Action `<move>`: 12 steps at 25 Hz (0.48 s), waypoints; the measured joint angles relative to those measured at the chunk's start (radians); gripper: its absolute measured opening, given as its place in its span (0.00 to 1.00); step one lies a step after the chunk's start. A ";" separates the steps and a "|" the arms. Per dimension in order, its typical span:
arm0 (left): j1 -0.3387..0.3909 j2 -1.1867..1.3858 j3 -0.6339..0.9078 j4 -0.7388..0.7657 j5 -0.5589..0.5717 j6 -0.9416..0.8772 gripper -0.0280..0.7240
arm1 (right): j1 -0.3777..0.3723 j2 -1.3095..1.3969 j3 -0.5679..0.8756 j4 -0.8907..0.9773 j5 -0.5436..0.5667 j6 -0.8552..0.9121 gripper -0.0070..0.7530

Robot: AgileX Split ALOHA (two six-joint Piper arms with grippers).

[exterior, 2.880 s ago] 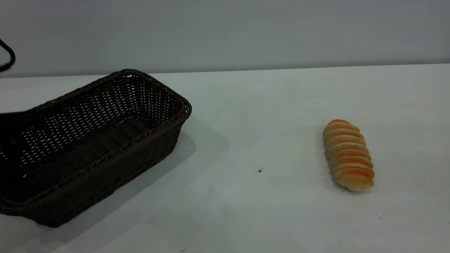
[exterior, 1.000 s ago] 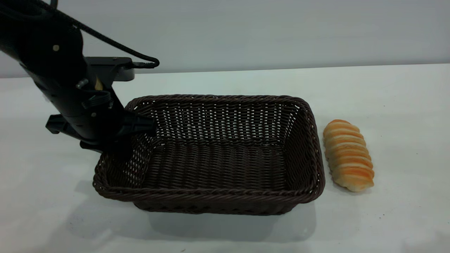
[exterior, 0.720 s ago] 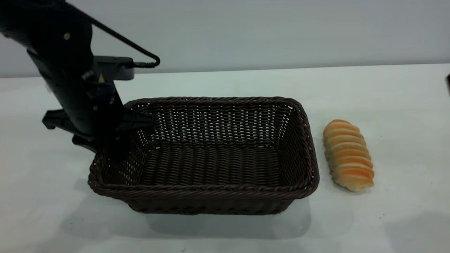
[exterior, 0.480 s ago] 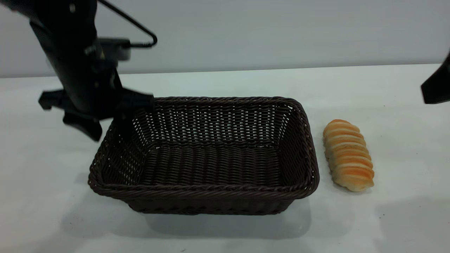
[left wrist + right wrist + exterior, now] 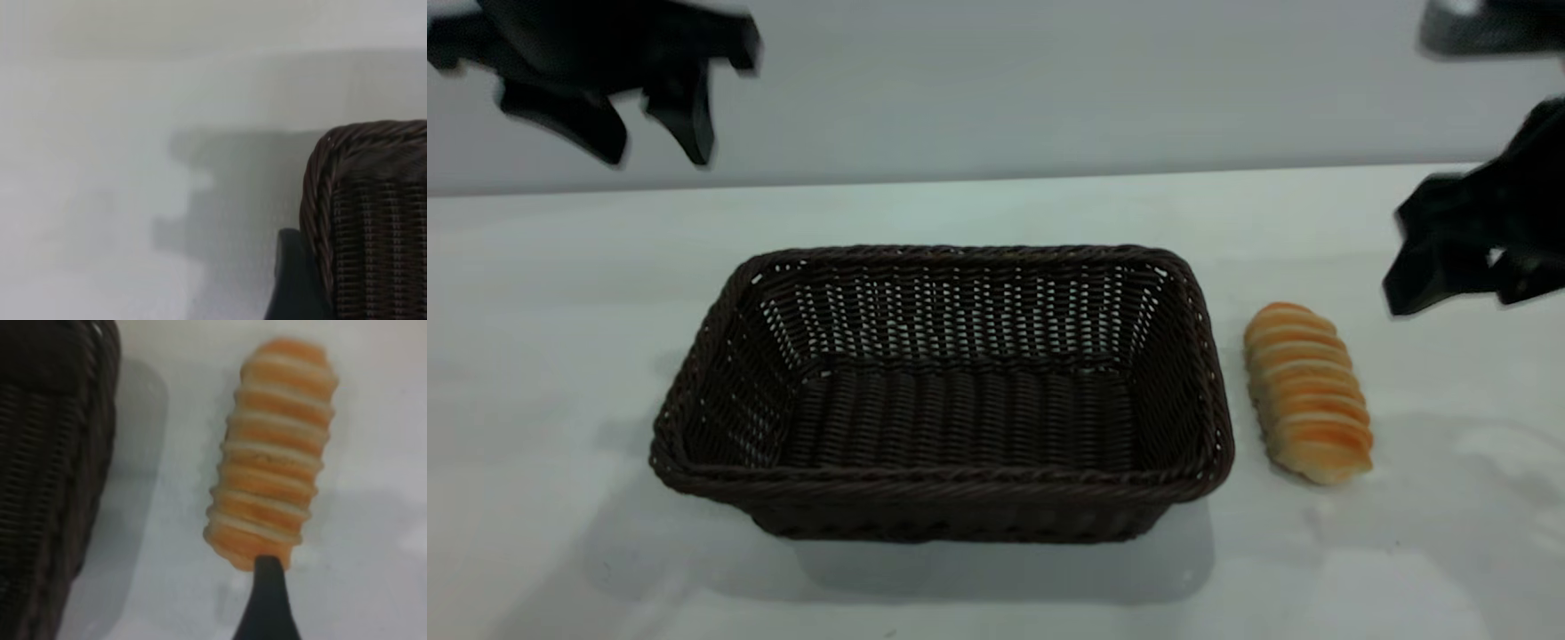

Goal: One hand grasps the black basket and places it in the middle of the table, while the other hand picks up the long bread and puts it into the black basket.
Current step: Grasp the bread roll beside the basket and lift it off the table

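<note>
The black basket (image 5: 947, 480) stands flat in the middle of the white table (image 5: 996, 213), empty. The long bread (image 5: 1307, 391) lies on the table just right of the basket, apart from it. My left gripper (image 5: 654, 142) is open and empty, raised high above the table behind the basket's left end. In the left wrist view one finger (image 5: 293, 280) shows beside the basket's corner (image 5: 373, 220). My right gripper (image 5: 1449, 284) is open and empty, hovering right of and above the bread. In the right wrist view one finger (image 5: 267, 600) shows over the near end of the bread (image 5: 273, 453), with the basket's wall (image 5: 47, 453) alongside.
A plain grey wall runs behind the table. The table has a few tiny dark specks and bare room in front of the basket and at the far left.
My left gripper let go of the basket's left rim and rose up. The basket stays set down in the middle. My right gripper came in from the right toward the bread.
</note>
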 joint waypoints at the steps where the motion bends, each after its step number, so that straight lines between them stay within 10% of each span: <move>1: 0.000 -0.025 0.000 0.000 0.013 0.001 0.77 | 0.000 0.040 -0.017 0.001 0.003 0.000 0.81; 12: 0.000 -0.248 0.000 -0.001 0.043 0.002 0.77 | 0.000 0.355 -0.212 0.005 0.019 -0.003 0.79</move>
